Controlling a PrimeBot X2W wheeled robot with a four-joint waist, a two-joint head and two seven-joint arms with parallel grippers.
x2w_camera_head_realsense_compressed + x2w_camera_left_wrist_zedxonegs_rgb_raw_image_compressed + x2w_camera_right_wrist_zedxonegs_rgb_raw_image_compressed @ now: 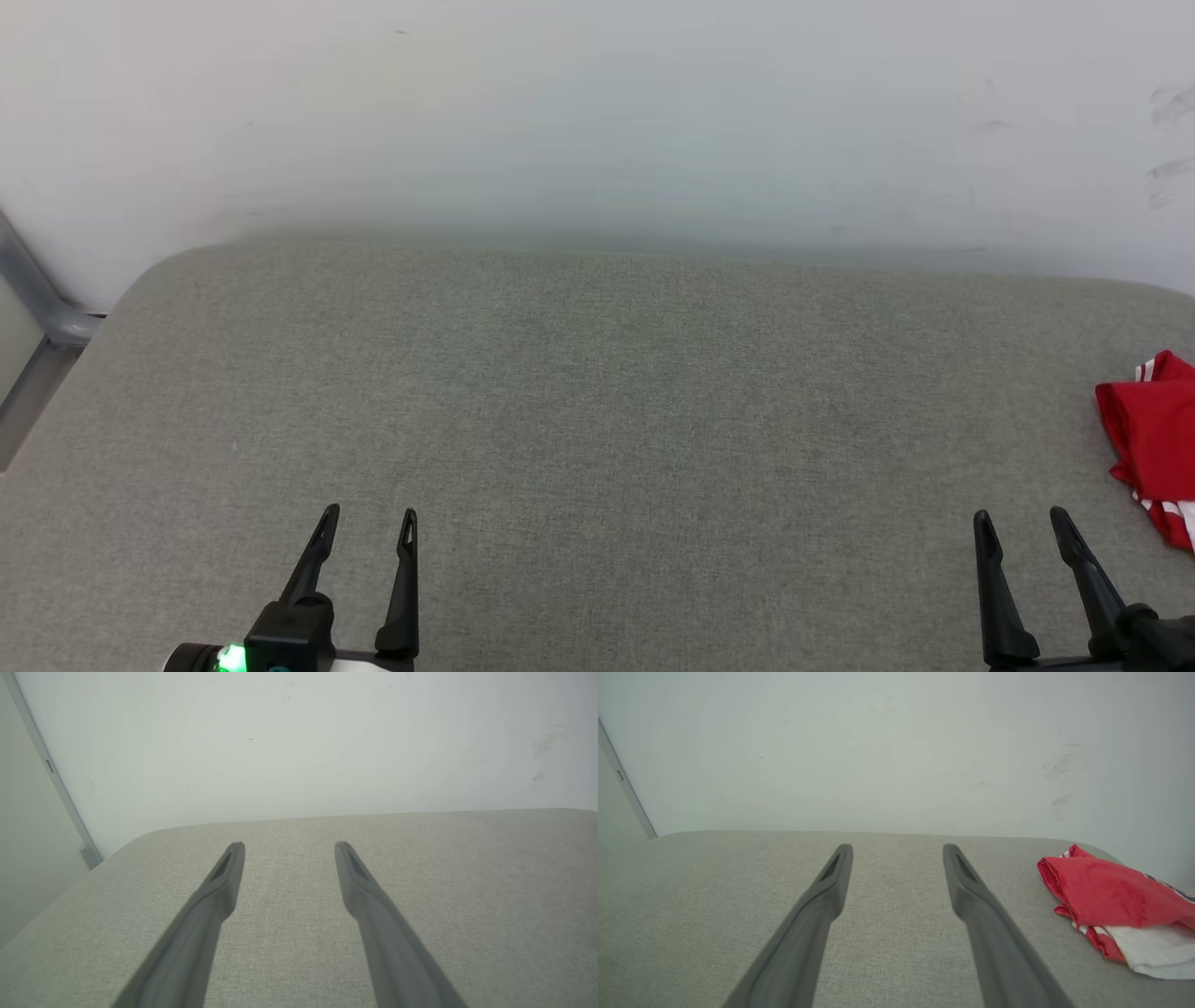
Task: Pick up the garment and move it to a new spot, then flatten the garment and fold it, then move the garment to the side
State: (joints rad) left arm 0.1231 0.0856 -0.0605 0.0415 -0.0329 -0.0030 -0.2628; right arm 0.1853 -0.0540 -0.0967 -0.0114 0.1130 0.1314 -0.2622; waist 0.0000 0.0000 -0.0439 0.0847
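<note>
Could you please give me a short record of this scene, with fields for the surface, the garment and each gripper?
surface: grey woven fabric pad with rounded corners, set against a white wall
garment: red jersey T-shirt with white sleeve and striped trim, gathered in a compact bundle at the pad's right edge, not spread flat
left gripper: open, holding nothing, above bare fabric
right gripper: open, holding nothing, left of the T-shirt and not touching it
</note>
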